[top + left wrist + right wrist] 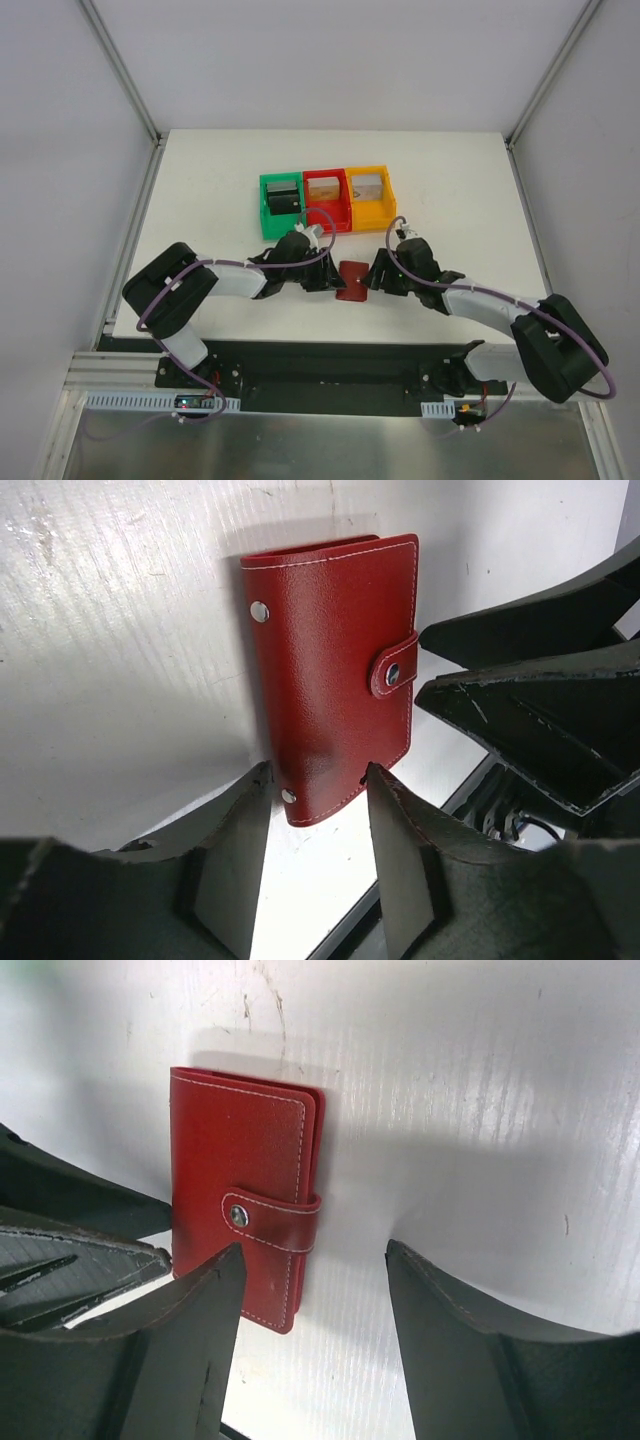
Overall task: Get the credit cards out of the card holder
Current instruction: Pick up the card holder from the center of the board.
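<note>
Task barely begun, as I judge it. The card holder (pixel 352 280) lies flat on the table (pixel 200 200), tab snapped shut, no credit cards showing. My left hand (pixel 317 772) at its 9 o'clock and right hand (pixel 313 1248) at 3 o'clock are both spread, pinching nothing; unsnapping and extraction remain.
</note>
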{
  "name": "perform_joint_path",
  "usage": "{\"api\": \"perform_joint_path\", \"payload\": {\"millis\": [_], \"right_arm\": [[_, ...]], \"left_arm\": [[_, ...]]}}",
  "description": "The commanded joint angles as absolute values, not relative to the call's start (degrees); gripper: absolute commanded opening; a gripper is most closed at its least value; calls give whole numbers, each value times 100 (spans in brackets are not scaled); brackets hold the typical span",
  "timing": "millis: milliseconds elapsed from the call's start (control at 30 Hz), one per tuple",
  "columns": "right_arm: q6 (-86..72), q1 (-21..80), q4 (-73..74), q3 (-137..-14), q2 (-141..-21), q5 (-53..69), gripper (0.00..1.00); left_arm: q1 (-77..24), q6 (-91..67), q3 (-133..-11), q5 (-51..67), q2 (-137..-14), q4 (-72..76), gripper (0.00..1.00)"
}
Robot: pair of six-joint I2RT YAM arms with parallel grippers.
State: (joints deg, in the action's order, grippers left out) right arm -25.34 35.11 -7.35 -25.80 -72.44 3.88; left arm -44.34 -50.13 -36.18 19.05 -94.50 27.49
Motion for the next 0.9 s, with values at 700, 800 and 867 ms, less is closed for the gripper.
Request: {"api": "perform_joint_path", "payload": {"millis": [700, 800, 867], "right_arm": [[-2786, 3805, -1125, -2250, -8077, 923, 45], [-2856, 3823, -1222, -2233, -8139, 949, 42], [-2883, 3832, -1265, -2224, -8147, 940, 38]], "left_arm": [[-4491, -4790, -4034, 1705, -9510, 2302, 22], [-4509, -4825, -3999, 1767, -9545, 2355, 20], [-4500, -4816, -3964, 1810, -9562, 2408, 18]]}}
